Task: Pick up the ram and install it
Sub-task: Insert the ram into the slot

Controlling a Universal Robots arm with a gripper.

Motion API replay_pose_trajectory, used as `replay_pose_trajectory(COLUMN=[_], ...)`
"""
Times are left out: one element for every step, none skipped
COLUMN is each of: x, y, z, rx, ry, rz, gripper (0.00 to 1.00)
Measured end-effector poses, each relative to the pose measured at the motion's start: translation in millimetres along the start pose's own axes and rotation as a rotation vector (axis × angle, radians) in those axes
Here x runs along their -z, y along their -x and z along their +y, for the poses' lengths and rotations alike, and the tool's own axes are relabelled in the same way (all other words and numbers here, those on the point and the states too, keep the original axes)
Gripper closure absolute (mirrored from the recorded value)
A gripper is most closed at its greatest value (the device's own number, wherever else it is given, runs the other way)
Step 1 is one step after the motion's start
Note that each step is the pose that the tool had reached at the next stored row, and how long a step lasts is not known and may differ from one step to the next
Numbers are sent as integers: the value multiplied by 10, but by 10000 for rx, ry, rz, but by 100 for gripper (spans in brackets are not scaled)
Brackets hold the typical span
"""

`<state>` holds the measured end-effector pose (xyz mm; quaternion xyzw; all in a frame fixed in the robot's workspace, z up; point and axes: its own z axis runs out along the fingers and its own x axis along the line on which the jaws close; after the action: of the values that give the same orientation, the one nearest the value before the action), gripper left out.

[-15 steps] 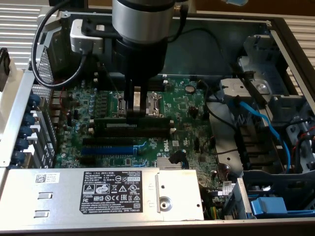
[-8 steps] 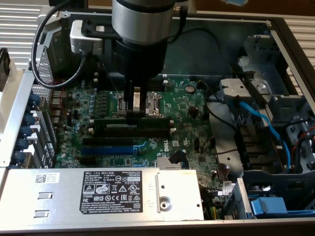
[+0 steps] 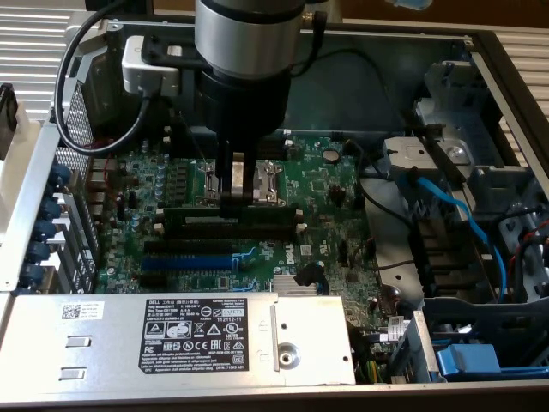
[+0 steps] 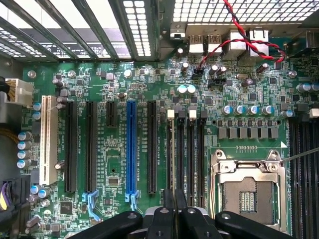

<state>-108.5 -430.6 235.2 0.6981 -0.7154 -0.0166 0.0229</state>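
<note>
Seating the ram [image 3: 270,217] is the step in hand: the gripper [image 3: 236,196] pinches it narrowly at mid-length, the stick standing edge-up among the black memory slots [image 4: 192,149], seemingly not fully home. Finishing calls for straight, even downward pressure along its length.

Computer repair bench: opened desktop case [image 3: 386,81], bare motherboard [image 3: 336,204], labelled power supply [image 3: 171,336].

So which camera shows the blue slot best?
The wrist view. There the blue slot is seen straight on, whole from end to end. In the exterior view the blue slot shows too, but from the side and at a slant.
</note>
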Motion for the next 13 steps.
replay_pose_trajectory(x=[0,-1,-1,-1,-1,-1,-1,-1,-1,-1,-1,-1,0], y=[0,0,0,0,0,0,-4,-7,-9,-10,-10,-12,-13], z=[0,0,0,0,0,0,0,0,0,0,0,-2,-4], rx=[-5,-10,-15,-19,-25,-32,-38,-52,-75,-95,-111,-120,-124], ry=[0,0,0,1,1,1,2,3,5,6,7,8,9], rz=[-3,-9,-15,-22,-30,-37,-46,-53,-57,-62,-68,-74,-80], gripper=[88,88,88,88,88,88,88,88,88,88,88,88,88])
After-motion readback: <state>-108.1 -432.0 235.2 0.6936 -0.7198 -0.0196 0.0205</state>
